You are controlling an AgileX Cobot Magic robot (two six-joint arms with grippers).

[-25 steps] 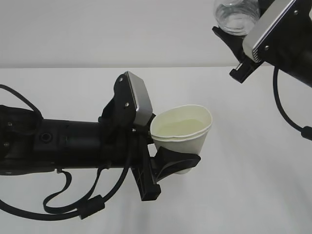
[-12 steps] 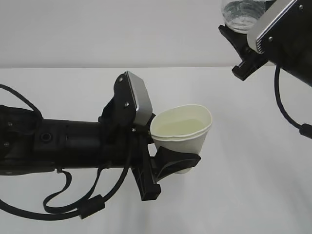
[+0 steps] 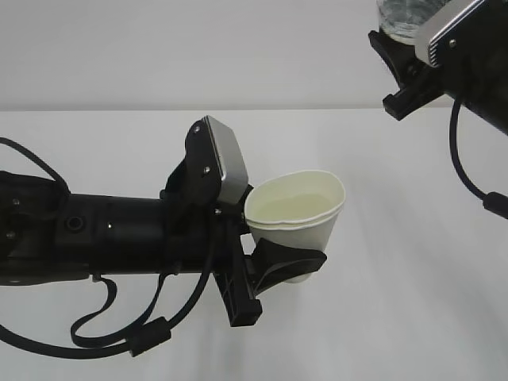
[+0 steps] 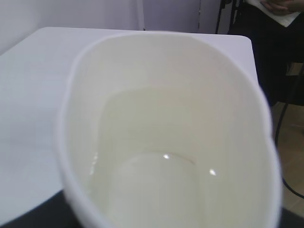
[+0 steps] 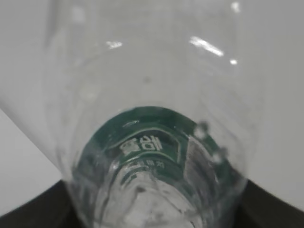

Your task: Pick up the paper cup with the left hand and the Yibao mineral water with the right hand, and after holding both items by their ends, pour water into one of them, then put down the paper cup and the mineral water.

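The white paper cup (image 3: 300,220) hangs above the table, tilted a little, with my left gripper (image 3: 295,255) shut on its lower wall. Water lies in its cream inside. In the left wrist view the paper cup (image 4: 166,118) fills the middle of the frame, with the fingers blurred at the bottom corners. At the top right my right gripper (image 3: 394,57) is shut on the clear Yibao mineral water (image 3: 403,17), most of which is cut off by the frame's top edge. The right wrist view looks along the Yibao mineral water (image 5: 152,85) to its dark green label (image 5: 152,142).
The white table (image 3: 413,238) spreads under both arms, with a pale wall behind. Loose black cables (image 3: 119,337) hang under the left arm. Past the table's far edge, the left wrist view shows dark furniture and a cable (image 4: 285,109).
My right gripper has carried the bottle up and to the right, so less of it shows at the top edge. The left arm and the cup have stayed still.
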